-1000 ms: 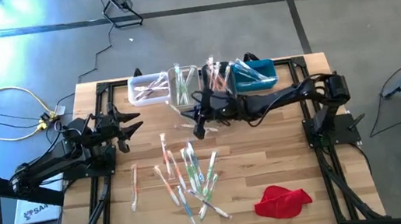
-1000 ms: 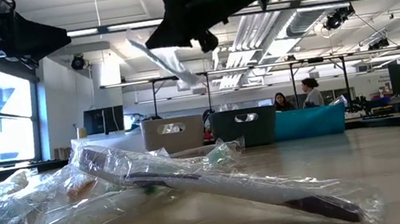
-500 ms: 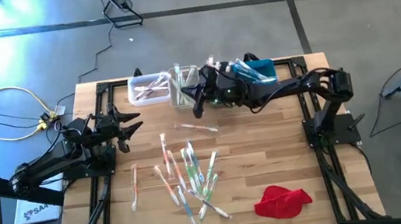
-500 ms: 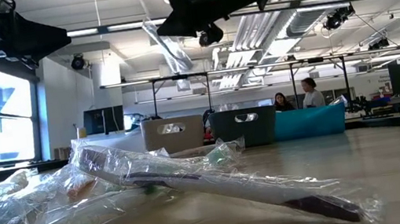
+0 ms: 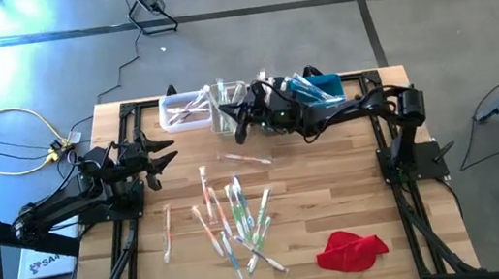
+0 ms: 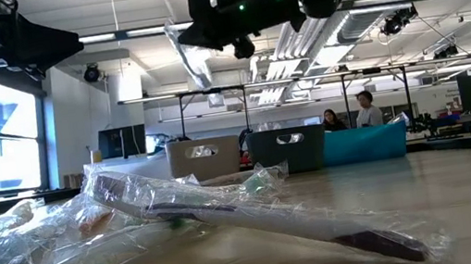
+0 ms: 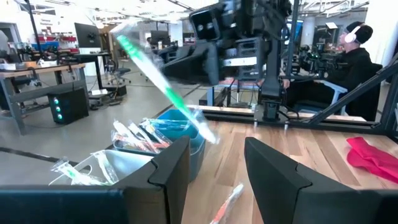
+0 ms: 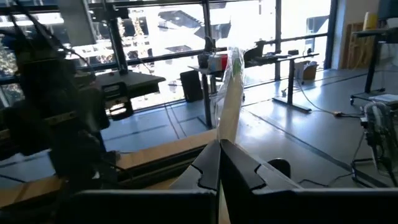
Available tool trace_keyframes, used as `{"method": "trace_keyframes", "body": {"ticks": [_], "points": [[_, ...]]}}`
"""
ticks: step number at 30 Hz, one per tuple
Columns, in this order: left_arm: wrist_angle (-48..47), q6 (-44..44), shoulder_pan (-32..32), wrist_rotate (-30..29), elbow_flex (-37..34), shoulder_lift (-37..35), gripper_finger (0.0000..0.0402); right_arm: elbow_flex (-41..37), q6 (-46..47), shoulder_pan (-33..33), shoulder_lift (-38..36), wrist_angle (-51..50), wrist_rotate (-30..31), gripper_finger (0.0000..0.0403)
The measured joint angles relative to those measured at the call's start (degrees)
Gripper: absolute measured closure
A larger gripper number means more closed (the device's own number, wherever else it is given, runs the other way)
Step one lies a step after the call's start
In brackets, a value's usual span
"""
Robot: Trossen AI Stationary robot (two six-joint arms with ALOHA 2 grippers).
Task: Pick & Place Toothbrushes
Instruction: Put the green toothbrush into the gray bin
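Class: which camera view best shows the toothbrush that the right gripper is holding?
The left wrist view: the held toothbrush, green-handled in its wrapper, shows full length. The right wrist view shows it lengthwise, rising from the right gripper; the low view, a pale strip; the high view barely shows it.

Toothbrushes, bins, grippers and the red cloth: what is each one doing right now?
Right gripper: shut on a green toothbrush, held above the bins.
Left gripper: open, empty, waiting at the table's left.
Loose toothbrushes: lying scattered, wrapped.
Bins: holding some toothbrushes.
Red cloth: crumpled on the table.
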Motion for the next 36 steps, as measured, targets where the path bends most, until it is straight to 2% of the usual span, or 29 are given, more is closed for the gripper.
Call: {"method": "trace_keyframes", "body": {"ticks": [6, 11, 15, 20, 26, 30, 36], "points": [[-0.45, -0.10, 0.00, 0.00, 0.00, 0.00, 0.0252, 0.00, 0.65, -4.31, 0.87, 1.05, -0.62, 0.0401], [-0.44, -0.11, 0.00, 0.00, 0.00, 0.00, 0.0252, 0.00, 5.03, -8.47, 0.87, 0.89, -7.65, 0.0401], [0.00, -0.13, 0.00, 0.00, 0.00, 0.00, 0.0252, 0.59, 6.68, -10.36, 1.79, 1.44, -9.44, 0.0401], [-0.01, -0.28, 0.00, -0.06, 0.00, 0.02, 0.0252, 7.67, 5.96, -10.64, 4.01, -4.60, -12.35, 0.0401], [-0.94, -0.33, -0.02, 0.00, 0.00, 0.00, 0.0252, 17.92, 1.67, -10.67, 8.62, -16.18, -9.79, 0.0401], [-1.75, -0.35, -0.02, -0.01, 0.00, 0.00, 0.0252, 19.22, 2.05, -12.00, 9.64, -17.54, -8.40, 0.0401], [-1.73, -0.35, -0.02, 0.00, 0.00, 0.00, 0.0252, 19.19, 2.75, -14.35, 11.19, -21.03, -11.34, 0.0401]]}}
